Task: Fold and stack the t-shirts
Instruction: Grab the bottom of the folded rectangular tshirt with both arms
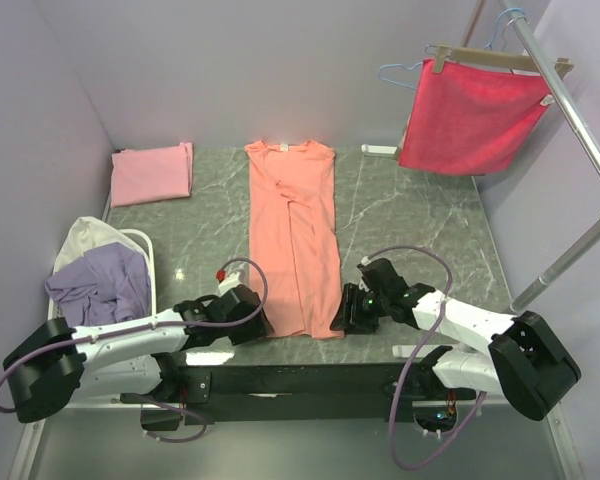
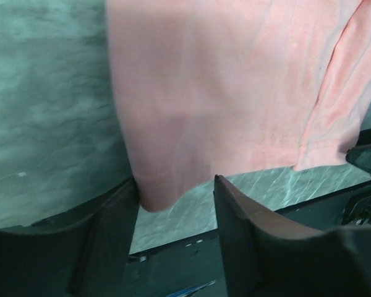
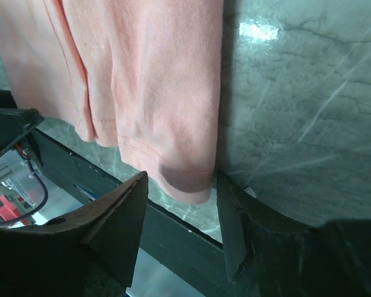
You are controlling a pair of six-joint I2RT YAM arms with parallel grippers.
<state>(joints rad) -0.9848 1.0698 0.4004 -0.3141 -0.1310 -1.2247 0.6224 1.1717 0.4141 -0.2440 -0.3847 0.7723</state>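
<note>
On the bench the salmon-orange t-shirt lies long and narrow in the middle, sides folded in. The left pincer and right pincer stand half open, each around one near hem corner, nothing gripped yet. Next, I think: close both on the hem.

**Robot laboratory test cell, staged for laundry work.** You face a marble-patterned worktop closed in behind and on both sides by plain lavender walls. Two robot arms, the left arm and the right arm, are bolted at the worktop's near edge. A metal rail carrying hangers and a crimson cloth stands at its far right corner. A white basket of garments sits at its left edge, and a salmon-orange t-shirt lies along its middle.
</note>
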